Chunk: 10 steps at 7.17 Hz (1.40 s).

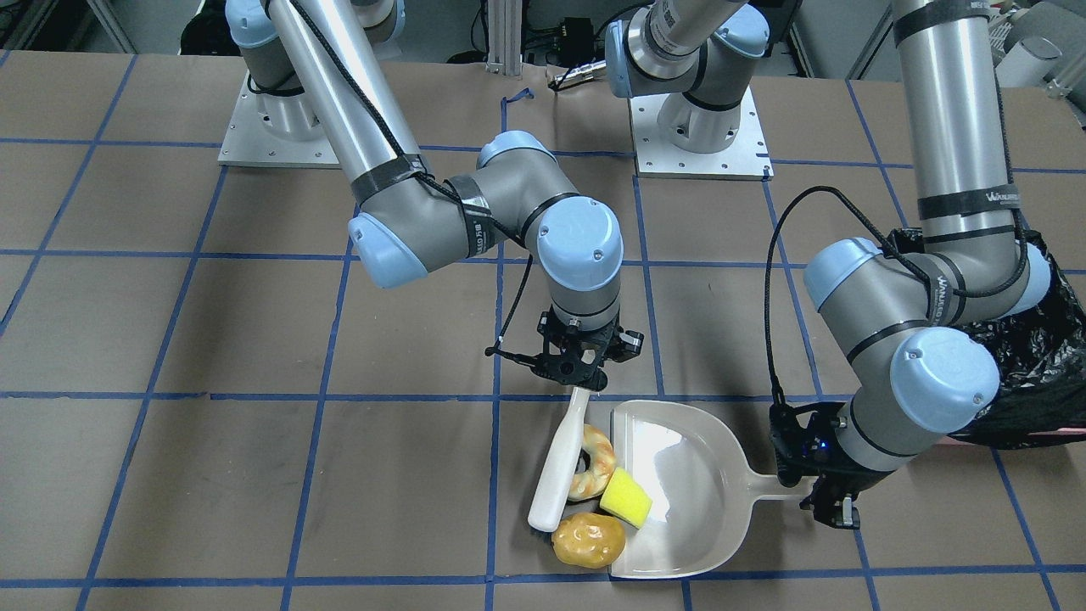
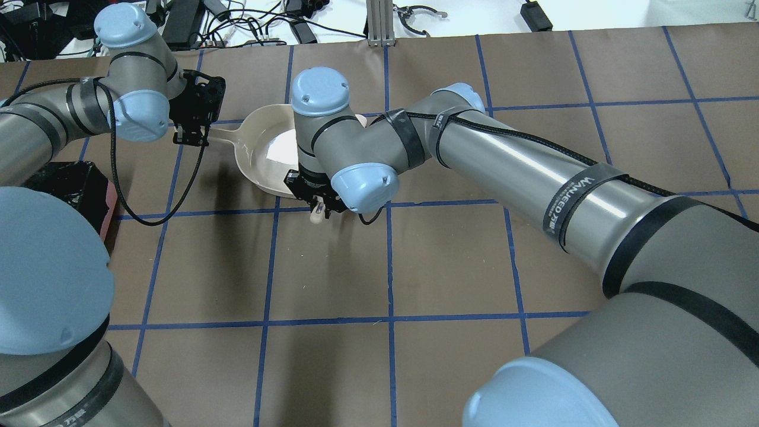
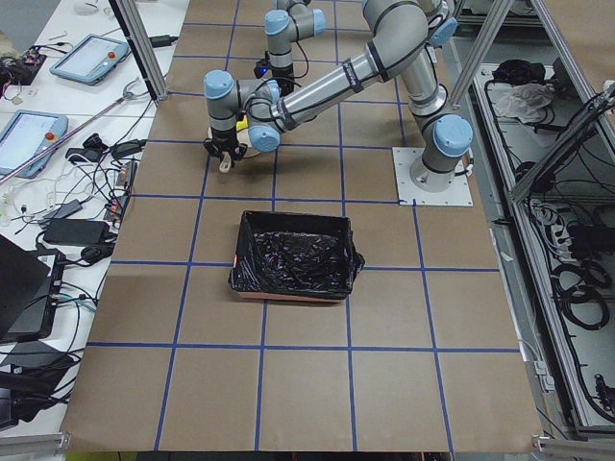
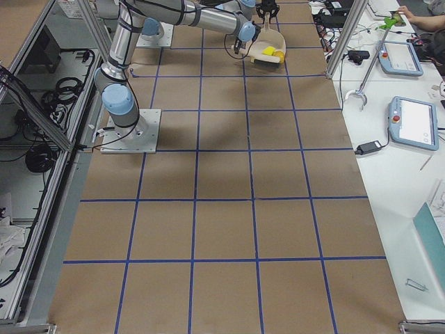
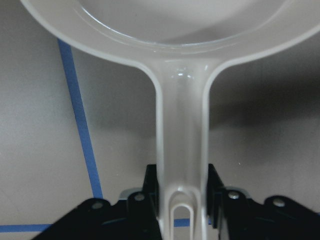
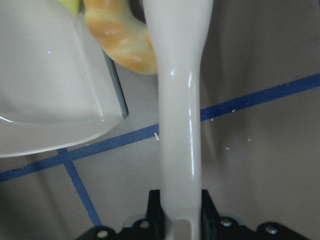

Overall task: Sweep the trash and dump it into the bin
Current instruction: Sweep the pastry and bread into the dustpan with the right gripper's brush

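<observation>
My right gripper (image 1: pixel 579 379) is shut on the handle of a white brush (image 1: pixel 560 467), whose head rests on the table by the mouth of the beige dustpan (image 1: pixel 696 501). The trash lies there: a tan croissant piece (image 1: pixel 594 462) against the brush, a yellow sponge wedge (image 1: pixel 625 498) on the pan's lip, and a golden-brown lump (image 1: pixel 588 539) on the table at the pan's corner. My left gripper (image 1: pixel 827 502) is shut on the dustpan handle (image 5: pixel 182 130). The bin (image 3: pixel 293 254), pink-sided with a black bag, stands behind my left arm.
The table is brown paper with a blue tape grid (image 1: pixel 339 395). The two arm base plates (image 1: pixel 700 127) sit at the far side in the front-facing view. Tablets and cables (image 3: pixel 86 58) lie on the operators' bench beyond the table edge.
</observation>
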Each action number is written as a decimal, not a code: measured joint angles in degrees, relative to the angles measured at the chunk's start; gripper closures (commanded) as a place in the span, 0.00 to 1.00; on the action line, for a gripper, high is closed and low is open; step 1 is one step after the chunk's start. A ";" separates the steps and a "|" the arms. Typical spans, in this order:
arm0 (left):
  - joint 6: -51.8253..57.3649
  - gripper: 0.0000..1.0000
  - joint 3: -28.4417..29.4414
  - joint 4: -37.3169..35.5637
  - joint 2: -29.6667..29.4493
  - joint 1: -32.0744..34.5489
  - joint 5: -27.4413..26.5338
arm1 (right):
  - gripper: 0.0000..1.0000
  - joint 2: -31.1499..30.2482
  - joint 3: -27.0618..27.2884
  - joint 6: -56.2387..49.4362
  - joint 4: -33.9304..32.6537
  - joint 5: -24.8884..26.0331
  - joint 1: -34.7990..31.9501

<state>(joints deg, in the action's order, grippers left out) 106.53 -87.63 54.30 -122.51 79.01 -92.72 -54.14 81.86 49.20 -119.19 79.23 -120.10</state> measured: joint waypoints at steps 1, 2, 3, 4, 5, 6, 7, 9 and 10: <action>0.00 0.93 0.00 -0.04 0.00 0.00 0.00 | 1.00 1.16 -1.73 1.65 -0.05 -0.08 -1.09; 0.00 0.93 0.00 -0.04 0.02 0.00 0.00 | 1.00 2.20 -3.41 2.96 -0.07 -0.11 -2.01; 0.00 0.93 0.02 -0.03 0.01 0.02 0.00 | 1.00 3.03 -4.75 3.83 -0.07 -0.12 -2.69; 0.00 0.93 0.05 -0.05 0.02 0.12 -0.02 | 1.00 3.60 -5.86 4.66 -0.10 -0.60 -3.13; 0.00 0.93 0.06 -0.06 0.04 0.22 -0.06 | 1.00 4.10 -6.99 5.69 -0.13 -1.60 -3.45; 0.00 0.93 0.05 -0.05 0.07 0.30 -0.08 | 1.00 4.68 -8.04 6.72 -0.15 -2.44 -3.76; 0.00 0.93 0.06 -0.04 0.07 0.32 -0.08 | 1.00 5.09 -8.68 8.05 -0.30 -3.49 -4.11; 0.05 0.93 0.06 -0.01 0.08 0.35 -0.09 | 1.00 5.12 -9.12 10.52 -1.54 -5.89 -4.55; 0.06 0.93 0.06 0.00 0.08 0.35 -0.09 | 1.00 4.30 -9.13 11.23 -1.30 -6.48 -4.58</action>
<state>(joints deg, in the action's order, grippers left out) 106.58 -87.56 54.31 -122.43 79.36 -92.81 -49.83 72.73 60.43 -120.50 72.74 -124.68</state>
